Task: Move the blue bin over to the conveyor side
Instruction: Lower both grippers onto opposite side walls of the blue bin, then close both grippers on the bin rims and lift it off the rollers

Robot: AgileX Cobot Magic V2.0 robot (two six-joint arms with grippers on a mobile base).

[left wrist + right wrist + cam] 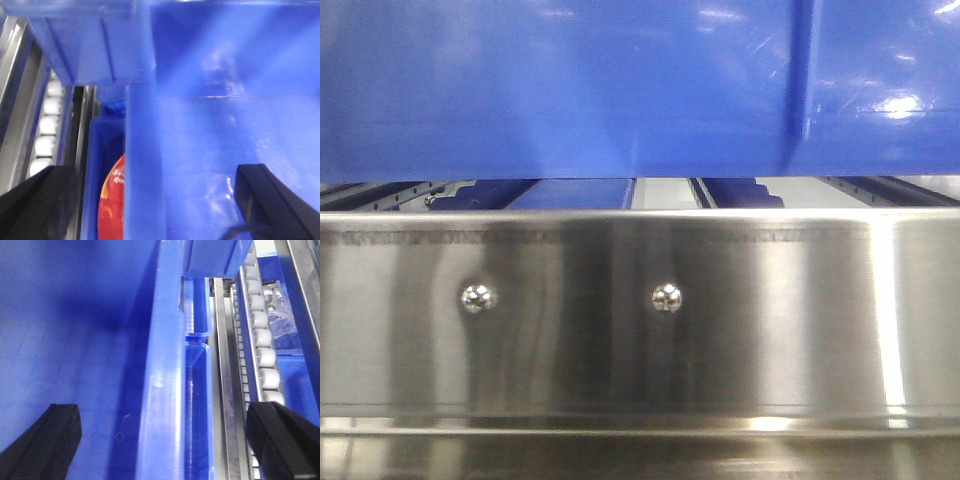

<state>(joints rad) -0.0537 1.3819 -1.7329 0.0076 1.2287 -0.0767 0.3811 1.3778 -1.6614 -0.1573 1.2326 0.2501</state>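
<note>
The blue bin (pixel 570 90) fills the top of the front view, its glossy side just above a steel panel. In the left wrist view my left gripper (pixel 155 210) is open and straddles the bin's left wall rim (pixel 142 175), one finger (pixel 37 200) outside and one over the bin's floor (pixel 210 140). In the right wrist view my right gripper (pixel 165 445) is open and straddles the right wall rim (pixel 162 390), one finger (pixel 282 440) outside and one over the bin's floor (pixel 75 340). The fingers stand well apart from the walls. The dark woven conveyor belt is out of view.
A shiny stainless-steel panel (pixel 620 340) with two screws spans the front. White roller tracks run beside the bin on the left (pixel 47 125) and right (pixel 260 340). Smaller blue bins (pixel 197 375) lie below, one holding a red packet (pixel 112 200).
</note>
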